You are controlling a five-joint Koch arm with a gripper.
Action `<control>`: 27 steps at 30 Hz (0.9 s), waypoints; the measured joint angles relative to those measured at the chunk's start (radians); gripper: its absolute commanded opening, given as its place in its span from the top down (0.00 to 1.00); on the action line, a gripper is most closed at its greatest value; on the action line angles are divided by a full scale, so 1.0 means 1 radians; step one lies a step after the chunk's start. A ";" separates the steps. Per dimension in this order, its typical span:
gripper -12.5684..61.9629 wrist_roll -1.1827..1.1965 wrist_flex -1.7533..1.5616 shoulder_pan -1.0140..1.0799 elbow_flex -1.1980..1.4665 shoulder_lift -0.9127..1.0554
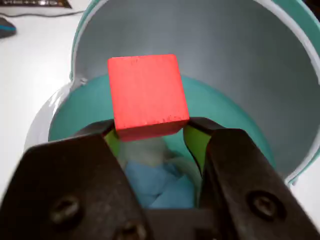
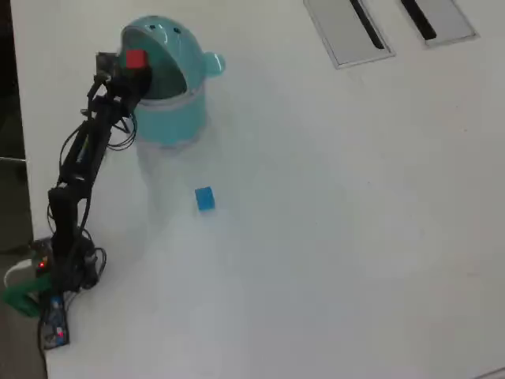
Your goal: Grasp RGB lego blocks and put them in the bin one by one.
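- The red lego block (image 1: 147, 95) sits pinched at its lower edge between the tips of the jaws (image 1: 150, 134), most of the cube standing clear beyond them.
- Seen from the wrist view, it hangs right at the mouth of the teal bin (image 1: 240, 60): the bin's open interior lies straight ahead of and below the jaws, the domed hood arching beyond the block.
- That is the relation the next move turns on; judging from this, letting go would drop the cube into the bin with no further travel needed, provided it does not catch the near rim.
- Inside the bin, directly under the jaws, lies pale blue and whitish material I cannot identify.
- In the overhead view the jaws (image 2: 130, 66) hold the red block at the bin's opening, on the arm's side of it.
- The blue lego block (image 2: 204, 198) lies on the white counter (image 2: 331, 237), well apart from the jaws, beyond the bin's base.
- No green block is visible.
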 measured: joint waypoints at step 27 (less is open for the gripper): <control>0.41 -0.035 -0.063 -0.121 0.584 0.407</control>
